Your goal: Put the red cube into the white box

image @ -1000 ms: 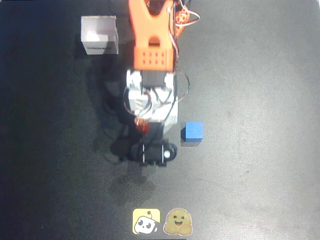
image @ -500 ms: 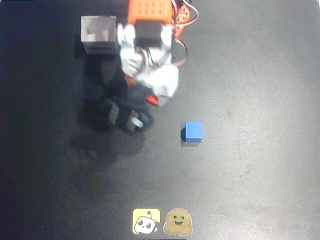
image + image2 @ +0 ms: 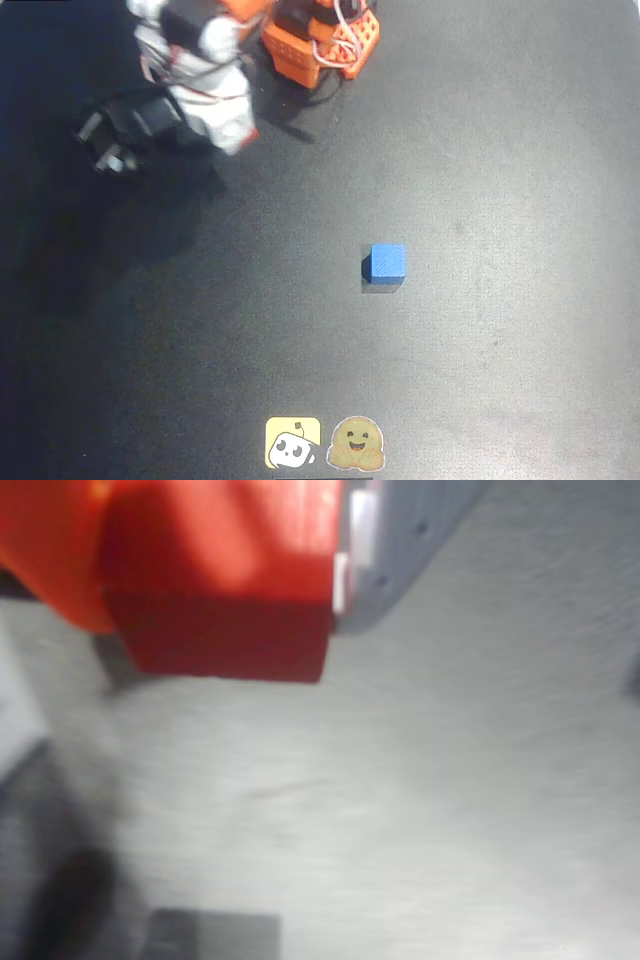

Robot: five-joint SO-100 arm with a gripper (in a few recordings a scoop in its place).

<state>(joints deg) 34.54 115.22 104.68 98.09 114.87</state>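
The red cube (image 3: pixel 225 590) sits clamped in the gripper (image 3: pixel 215 575), pressed between an orange finger and a pale grey one, raised above a blurred light surface in the wrist view. From overhead, the arm (image 3: pixel 200 75) reaches toward the table's (image 3: pixel 480 150) upper left corner, well apart from the blue cube (image 3: pixel 386 265) and two stickers (image 3: pixel 325 443) near the bottom edge.
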